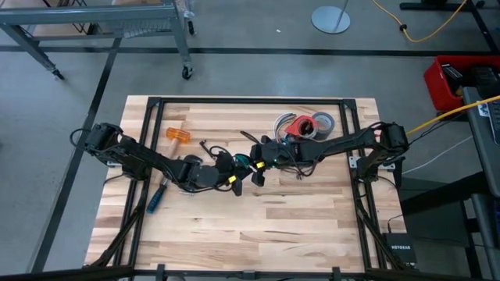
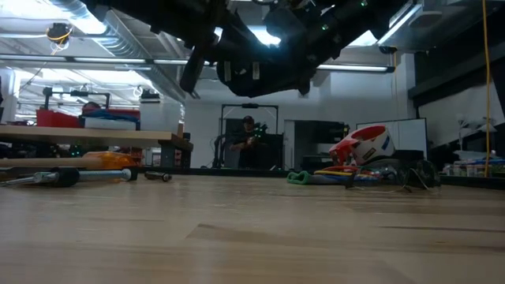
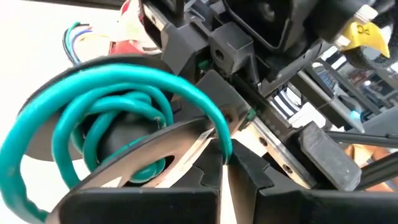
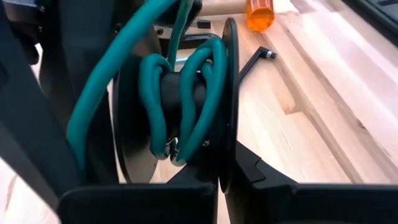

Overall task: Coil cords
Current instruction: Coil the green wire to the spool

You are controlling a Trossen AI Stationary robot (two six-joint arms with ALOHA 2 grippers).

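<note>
The teal-green cord (image 3: 74, 118) is wound in several loops around the dark hub of a black spool with two thin discs (image 4: 227, 93). Both grippers meet at the table's middle, held up off the wood. My left gripper (image 1: 234, 179) is shut on a strand of the teal cord. My right gripper (image 1: 258, 165) is shut on the spool. A thin black cord (image 1: 301, 170) lies on the table under the right arm. My left gripper pinches one strand of the teal cord (image 3: 226, 148) between its two fingers, where the outer big loop comes down past the spool's disc edge (image 3: 155, 142). The strand curves slack from the fingers up and over the hub. My right gripper pinches the rim of one thin disc of the spool (image 4: 226, 163) between its two fingers, the disc standing edge-on in the hold. The spool is lifted clear of the table, with the teal loops (image 4: 186, 93) hanging on its hub.
An orange-headed mallet (image 1: 176, 135) and a blue-handled screwdriver (image 1: 156, 201) lie at the left. Red and grey tape rolls (image 1: 306, 123) sit at the far right of the middle. A small black bent key (image 4: 261, 56) lies near the mallet. Bare wood fills the near half.
</note>
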